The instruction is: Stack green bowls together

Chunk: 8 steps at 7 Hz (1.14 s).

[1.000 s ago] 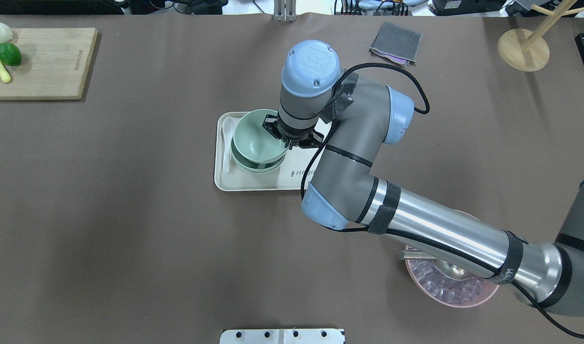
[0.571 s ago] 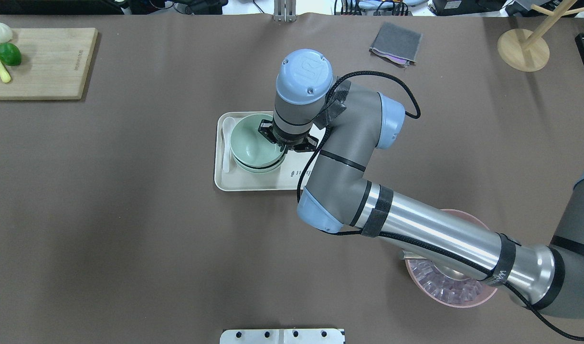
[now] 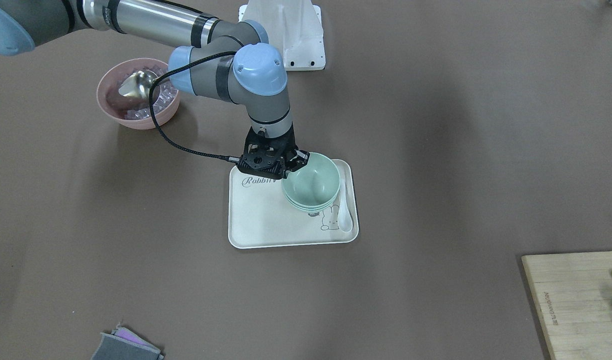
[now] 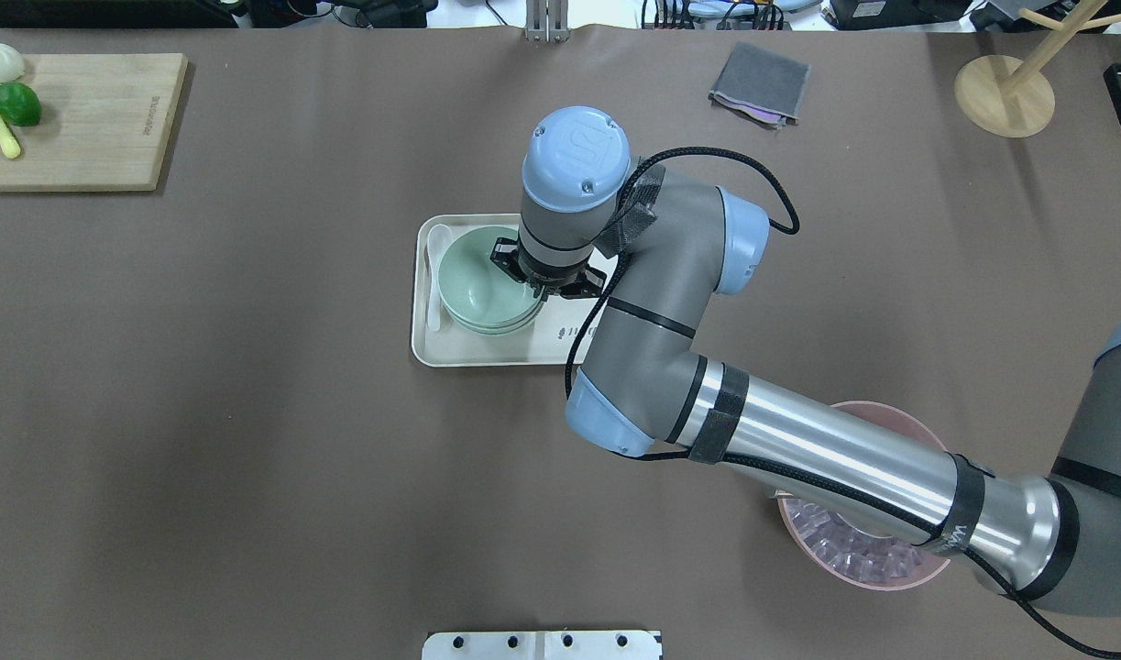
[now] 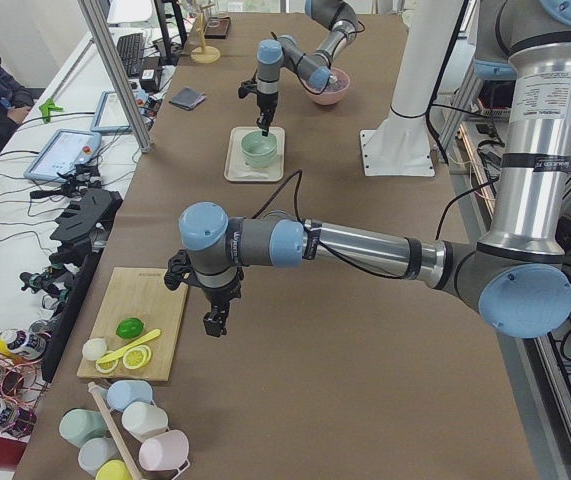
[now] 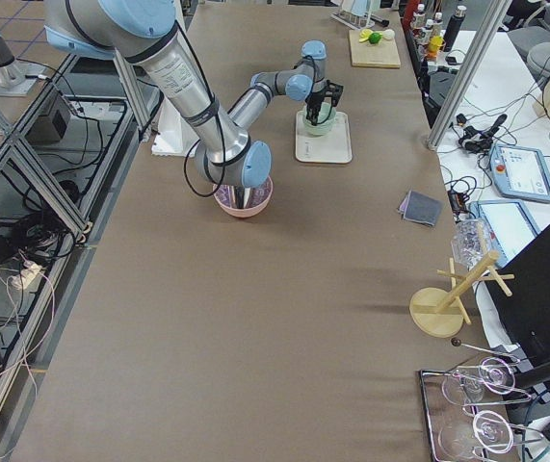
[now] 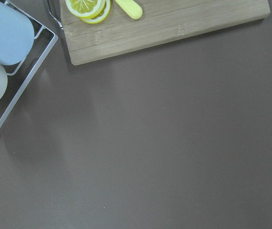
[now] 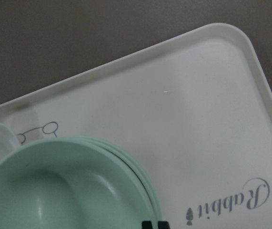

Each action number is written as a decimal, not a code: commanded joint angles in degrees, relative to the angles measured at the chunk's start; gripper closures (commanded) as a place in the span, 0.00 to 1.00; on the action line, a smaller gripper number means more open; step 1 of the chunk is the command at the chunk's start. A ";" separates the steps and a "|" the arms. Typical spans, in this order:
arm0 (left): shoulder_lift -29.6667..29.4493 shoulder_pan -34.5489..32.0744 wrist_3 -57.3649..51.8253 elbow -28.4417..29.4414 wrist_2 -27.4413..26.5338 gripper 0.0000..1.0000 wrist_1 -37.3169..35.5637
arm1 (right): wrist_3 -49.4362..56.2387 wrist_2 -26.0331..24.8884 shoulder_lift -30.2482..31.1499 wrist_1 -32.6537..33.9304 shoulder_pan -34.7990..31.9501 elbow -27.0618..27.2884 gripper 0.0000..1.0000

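Left gripper (image 5: 213, 322) is hanging over bare table by the cutting board (image 5: 155, 300), can't tell if it's open or closed. Green bowls (image 4: 473, 291) are sitting nested on the white tray (image 4: 487, 350), with the right gripper (image 4: 534, 286) pinching the top one's rim from the right side, wrist pointing straight down, forearm stretching back to the right. Tray's reading "Rabbit"

Brown-covered table (image 4: 248, 412) filled room centre; white side bench (image 5: 5, 230) carried cables; aluminium post (image 5: 113, 70) stood alongside; grey floor (image 6: 53, 289) below.
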<state>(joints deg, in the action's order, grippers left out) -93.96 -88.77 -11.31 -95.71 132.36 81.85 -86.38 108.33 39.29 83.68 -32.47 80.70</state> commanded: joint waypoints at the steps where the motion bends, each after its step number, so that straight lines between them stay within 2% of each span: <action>1: 0.00 0.00 0.06 0.00 0.00 0.02 -0.02 | 0.25 -0.49 0.00 -0.01 0.04 -0.28 1.00; 3: -0.09 0.00 0.06 0.00 0.00 0.02 -0.02 | 0.33 -0.49 0.00 -0.27 0.04 -0.89 1.00; 4: -0.09 0.00 -0.03 0.00 0.00 0.02 0.06 | 0.33 -0.40 0.00 -0.71 -0.04 -0.90 0.73; 5: 0.00 0.00 0.06 0.00 0.00 0.02 0.06 | 0.59 -0.49 0.17 -1.41 0.04 -1.24 0.09; 6: 0.26 0.00 0.06 0.00 0.00 0.02 0.06 | 0.95 -1.36 -0.52 -1.42 0.13 -1.42 0.00; 8: 0.70 0.00 0.41 0.09 0.35 0.02 0.06 | 2.43 -1.02 -0.62 -1.24 -0.31 -1.16 0.00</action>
<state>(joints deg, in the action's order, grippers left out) -93.54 -88.77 -11.17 -95.66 132.48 81.91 -84.90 107.14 38.73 82.34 -32.50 79.38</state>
